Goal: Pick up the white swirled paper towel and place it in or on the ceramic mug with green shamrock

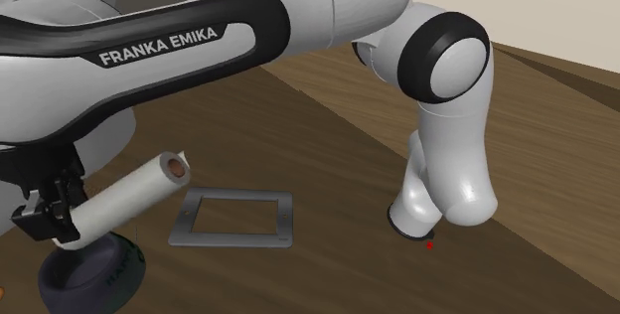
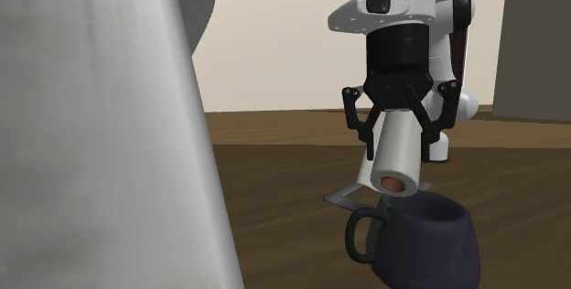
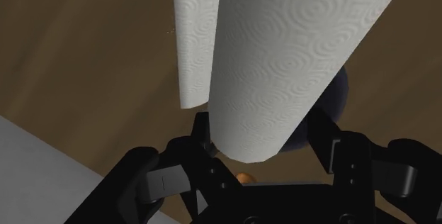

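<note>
Pincer (image 1: 66, 223) is clamped on the paper towel roll (image 1: 129, 195), one finger on each side, near one end.

Second exterior view: pincer (image 2: 398, 148) points down. Both fingers (image 2: 368, 143) press on the white roll (image 2: 400, 155). The roll hangs slanted, with the brown cardboard core (image 2: 393, 184) showing at its low end.

Wrist view: pincer (image 3: 262, 141) has the roll (image 3: 283, 59) pinched between the fingers (image 3: 201, 129). Swirl embossing is plain on the paper. A loose sheet (image 3: 195, 38) stands off the side of the roll.

Mug (image 2: 430, 241) is rendered dark, near black, with a greenish handle (image 2: 359, 237) turned toward the second exterior view's left.

The roll is off the table and right above the mug. Its low end sits just over the rim in the second exterior view; I can't tell if they touch. In the shoulder view the mug (image 1: 89, 277) is under the pincer at the lower left, and the roll's far end rises up and to the right. In the wrist view a dark curve of the mug (image 3: 340, 91) shows past the roll.

Table (image 1: 328, 163) is dark brown wood grain. A grey square frame (image 1: 231, 241) lies flat on it, near the mug on the shoulder view's right. One corner of it (image 2: 340, 196) shows behind the handle in the second exterior view. There is a small red dot (image 1: 429, 245) on the table by the arm's lower link.

Arm (image 1: 179, 44) is white with "FRANKA EMIKA" lettering and crosses the top of the shoulder view.

A pale grey blurred mass (image 2: 91, 150) sits close to the camera on the second exterior view's left; I can't tell what it is. A beige wall (image 2: 274, 40) is behind.
</note>
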`<state>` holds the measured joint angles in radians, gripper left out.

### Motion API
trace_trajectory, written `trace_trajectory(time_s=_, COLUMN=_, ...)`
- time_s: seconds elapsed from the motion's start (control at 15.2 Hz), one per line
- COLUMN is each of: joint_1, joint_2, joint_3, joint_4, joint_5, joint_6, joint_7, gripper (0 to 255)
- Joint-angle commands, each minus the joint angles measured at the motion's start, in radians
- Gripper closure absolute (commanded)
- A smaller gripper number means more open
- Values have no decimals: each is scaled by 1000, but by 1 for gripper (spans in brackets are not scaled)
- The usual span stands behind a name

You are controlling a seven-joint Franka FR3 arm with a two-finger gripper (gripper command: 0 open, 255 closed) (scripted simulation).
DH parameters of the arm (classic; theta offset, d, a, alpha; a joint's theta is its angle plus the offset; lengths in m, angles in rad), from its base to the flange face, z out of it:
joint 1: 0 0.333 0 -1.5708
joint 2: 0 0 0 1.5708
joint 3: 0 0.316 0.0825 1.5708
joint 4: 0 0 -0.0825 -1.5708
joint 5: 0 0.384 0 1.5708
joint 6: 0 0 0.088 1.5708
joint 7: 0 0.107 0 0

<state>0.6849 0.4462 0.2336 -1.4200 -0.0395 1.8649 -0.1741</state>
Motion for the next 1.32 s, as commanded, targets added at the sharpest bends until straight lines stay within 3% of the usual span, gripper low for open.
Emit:
trace_trajectory(time_s=0.0, joint_1=3, joint_2=15, joint_3=1, joint_4=-11, joint_5=0, joint_6=7, joint_7=1, gripper=255)
trace_trajectory(time_s=0.4, joint_1=3, joint_2=15, joint_3=1, joint_4=-10, joint_5=0, joint_6=7, joint_7=1, gripper=255)
trace_trajectory(time_s=0.46, joint_1=0, joint_2=11, joint_3=1, joint_4=-19, joint_5=1, joint_6=12, joint_7=-2, gripper=0)
trace_trajectory(time_s=0.79, joint_1=3, joint_2=15, joint_3=1, joint_4=-11, joint_5=0, joint_6=7, joint_7=1, gripper=0)
trace_trajectory(time_s=1.06, joint_1=4, joint_2=10, joint_3=2, joint_4=108, joint_5=2, joint_6=-117, joint_7=-1, gripper=0)
trace_trajectory(time_s=1.25, joint_1=4, joint_2=9, joint_3=2, joint_4=108, joint_5=2, joint_6=-117, joint_7=-1, gripper=0)
